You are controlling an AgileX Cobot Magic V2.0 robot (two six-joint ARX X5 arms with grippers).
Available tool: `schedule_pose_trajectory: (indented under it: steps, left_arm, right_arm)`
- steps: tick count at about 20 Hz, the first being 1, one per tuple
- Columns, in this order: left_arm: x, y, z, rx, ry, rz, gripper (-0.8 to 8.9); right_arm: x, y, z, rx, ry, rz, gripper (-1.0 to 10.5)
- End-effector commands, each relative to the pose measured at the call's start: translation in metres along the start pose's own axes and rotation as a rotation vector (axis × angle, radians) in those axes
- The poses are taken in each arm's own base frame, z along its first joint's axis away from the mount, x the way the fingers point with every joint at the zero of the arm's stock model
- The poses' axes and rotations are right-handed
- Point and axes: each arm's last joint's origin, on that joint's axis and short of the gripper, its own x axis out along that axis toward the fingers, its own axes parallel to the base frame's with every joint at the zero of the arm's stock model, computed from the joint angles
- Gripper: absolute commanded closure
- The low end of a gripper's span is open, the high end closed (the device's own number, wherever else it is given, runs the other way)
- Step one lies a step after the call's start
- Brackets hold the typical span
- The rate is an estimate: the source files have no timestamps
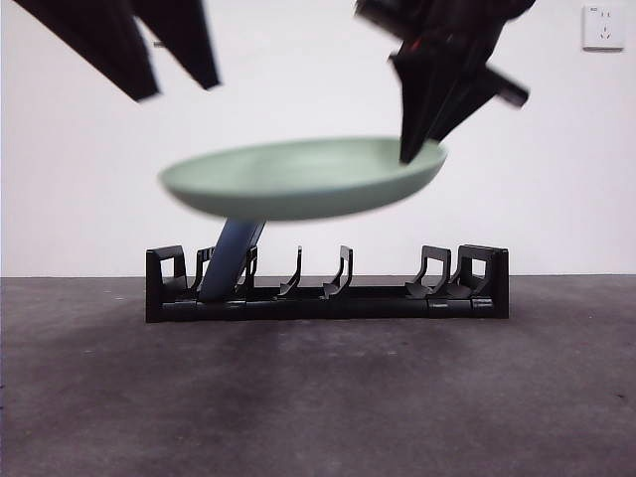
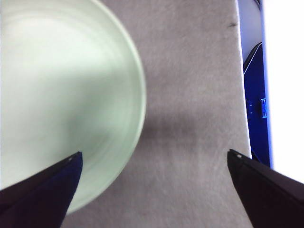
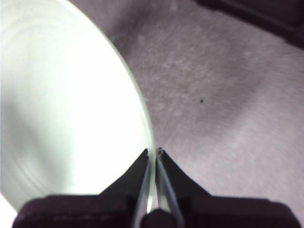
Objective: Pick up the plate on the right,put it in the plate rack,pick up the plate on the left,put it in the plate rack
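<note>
My right claw [image 3: 153, 153] is clenched on the rim of the pale green plate [image 1: 298, 179], held above the plate rack [image 1: 328, 288], while my left claw [image 2: 154, 159] hangs released.

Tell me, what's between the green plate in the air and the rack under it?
In the front view, only the blue plate already slotted at one end of the plate rack rises toward the green plate, held by the right gripper.
</note>
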Motion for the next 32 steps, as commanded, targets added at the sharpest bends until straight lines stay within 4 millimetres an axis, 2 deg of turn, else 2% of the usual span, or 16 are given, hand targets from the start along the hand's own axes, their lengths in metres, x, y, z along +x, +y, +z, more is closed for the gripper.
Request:
schedule_pose_trajectory:
  steps: [1, 4, 7, 11, 18, 20, 23, 26, 32]
  left_arm:
    - [0.011, -0.003, 0.010, 0.096, 0.014, 0.019, 2.79]
    - [0.024, -0.006, 0.021, 0.168, 0.043, 0.060, 3.01]
    - [0.030, -0.007, 0.027, 0.178, 0.035, 0.068, 5.29]
    - [0.030, -0.007, 0.027, 0.175, 0.035, 0.074, 6.66]
    - [0.030, -0.005, 0.026, 0.158, 0.084, 0.135, 6.73]
    - [0.030, -0.005, 0.026, 0.134, 0.082, 0.135, 7.25]
    - [0.030, -0.005, 0.026, 0.105, 0.081, 0.136, 7.44]
    - [0.030, -0.005, 0.025, 0.105, 0.084, 0.134, 8.24]
    - [0.030, -0.006, 0.025, 0.092, 0.083, 0.123, 8.22]
  right_arm:
    - [-0.013, -0.003, -0.005, 0.010, -0.013, 0.042, 9.6]
    - [-0.026, -0.003, -0.012, 0.016, -0.022, 0.052, 9.6]
    - [-0.032, -0.001, -0.014, 0.013, -0.030, 0.053, 9.6]
    - [-0.035, 0.000, -0.016, 0.014, -0.027, 0.054, 9.6]
    - [-0.042, 0.004, -0.020, 0.008, -0.044, 0.127, 9.6]
    - [-0.044, 0.004, -0.020, 0.008, -0.047, 0.128, 9.6]
    - [-0.044, 0.004, -0.020, 0.011, -0.045, 0.128, 9.6]
    - [-0.044, 0.004, -0.021, 0.012, -0.042, 0.128, 9.6]
    - [-0.044, 0.004, -0.021, 0.013, -0.042, 0.123, 9.6]
